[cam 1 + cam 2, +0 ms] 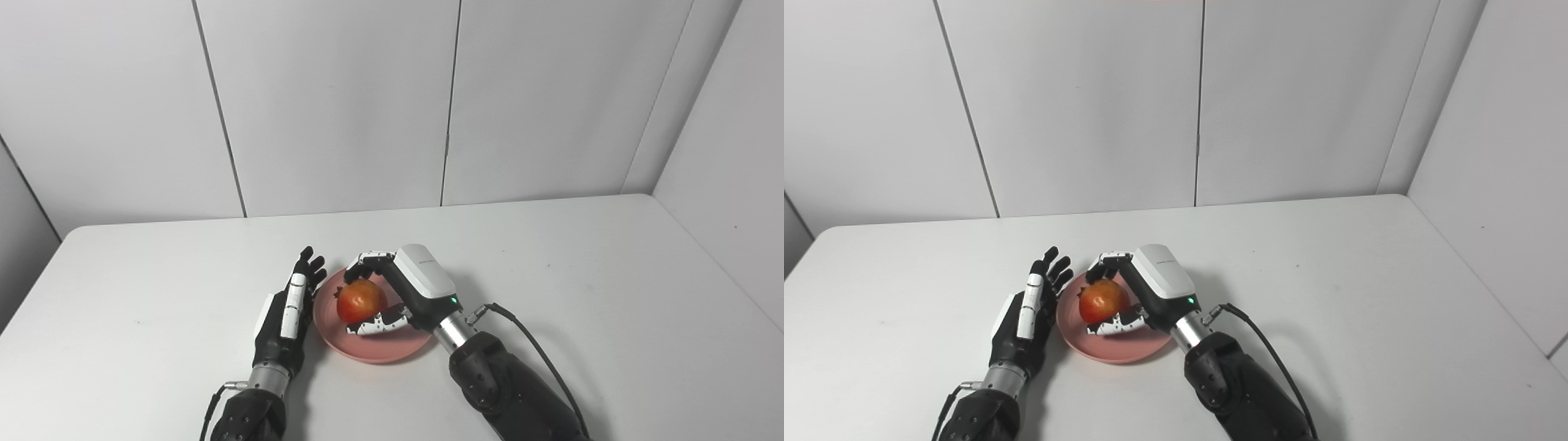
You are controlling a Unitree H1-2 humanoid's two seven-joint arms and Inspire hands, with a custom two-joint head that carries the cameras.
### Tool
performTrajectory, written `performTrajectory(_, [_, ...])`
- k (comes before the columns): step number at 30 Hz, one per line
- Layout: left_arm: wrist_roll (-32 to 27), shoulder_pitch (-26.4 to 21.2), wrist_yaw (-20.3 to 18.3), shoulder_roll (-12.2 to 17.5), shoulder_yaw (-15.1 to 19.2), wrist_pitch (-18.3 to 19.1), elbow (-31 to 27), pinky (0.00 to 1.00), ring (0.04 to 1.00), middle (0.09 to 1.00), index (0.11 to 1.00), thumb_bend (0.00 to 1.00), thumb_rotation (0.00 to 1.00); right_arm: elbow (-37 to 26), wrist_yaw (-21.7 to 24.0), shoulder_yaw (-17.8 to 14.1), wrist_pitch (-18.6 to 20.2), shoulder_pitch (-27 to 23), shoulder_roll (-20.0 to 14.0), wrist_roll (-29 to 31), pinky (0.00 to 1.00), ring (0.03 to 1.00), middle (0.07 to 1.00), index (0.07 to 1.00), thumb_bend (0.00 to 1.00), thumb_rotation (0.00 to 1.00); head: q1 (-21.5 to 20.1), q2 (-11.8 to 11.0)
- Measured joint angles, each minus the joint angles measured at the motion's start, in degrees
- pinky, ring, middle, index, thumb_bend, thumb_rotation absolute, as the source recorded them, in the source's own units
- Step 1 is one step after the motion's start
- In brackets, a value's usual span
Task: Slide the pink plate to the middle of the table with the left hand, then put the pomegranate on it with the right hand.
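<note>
A pink plate [392, 350] lies on the white table [551, 257], near the front middle. A red-orange pomegranate [360, 301] is over the plate's left half; I cannot tell whether it rests on it. My right hand [398, 293] is curled around the pomegranate, fingers behind it and thumb in front, so it is shut on it. My left hand [291, 312] is open and flat, standing edge-on against the plate's left rim. In the right eye view the pomegranate [1102, 301], the plate [1127, 349], the right hand [1145, 294] and the left hand [1029, 315] stand the same way.
White wall panels [331, 104] close the table at the back and right. A black cable [539, 355] runs from my right wrist along the forearm. Bare tabletop lies to the left, right and far side of the plate.
</note>
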Motion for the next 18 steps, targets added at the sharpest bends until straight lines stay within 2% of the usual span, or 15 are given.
performTrajectory(4, [-0.21, 0.0, -0.41, 0.06, 0.07, -0.02, 0.06, 0.98, 0.984, 0.983, 0.981, 0.59, 1.0, -1.0, 2.05, -0.8, 0.19, 1.37, -0.08, 1.99, 0.77, 0.861, 0.905, 0.87, 0.7, 0.67, 0.09, 0.0])
performTrajectory(6, [-0.21, -0.01, -0.46, 0.06, 0.09, -0.04, 0.09, 0.97, 0.982, 0.981, 0.981, 0.59, 1.0, -1.73, 2.56, -1.17, 0.18, 1.6, -0.07, 2.73, 0.82, 0.884, 0.931, 0.9, 0.7, 0.69, 0.09, 0.0])
performTrajectory(10, [-0.27, -0.01, -0.7, 0.02, 0.24, -0.05, 0.1, 0.95, 0.973, 0.974, 0.976, 0.59, 1.0, -2.02, 2.26, -1.98, -0.19, 1.62, -0.06, 3.56, 0.92, 0.924, 0.965, 0.94, 0.68, 0.75, 0.0, -0.09])
performTrajectory(14, [-0.81, -0.01, -0.71, 0.01, 0.33, -0.09, 0.1, 0.94, 0.967, 0.969, 0.973, 0.6, 1.0, -3.54, 1.18, -2.72, -0.94, 2.31, -0.03, 3.82, 0.98, 0.96, 0.992, 0.98, 0.68, 0.8, 0.09, 0.0])
performTrajectory(18, [-0.8, -0.01, -0.7, 0.03, 0.31, -0.09, 0.1, 0.95, 0.972, 0.973, 0.974, 0.62, 1.0, -5.7, 0.92, -3.52, -1.35, 3.1, -0.05, 4.34, 1.0, 0.998, 1.0, 1.0, 0.67, 0.83, 0.26, 0.09])
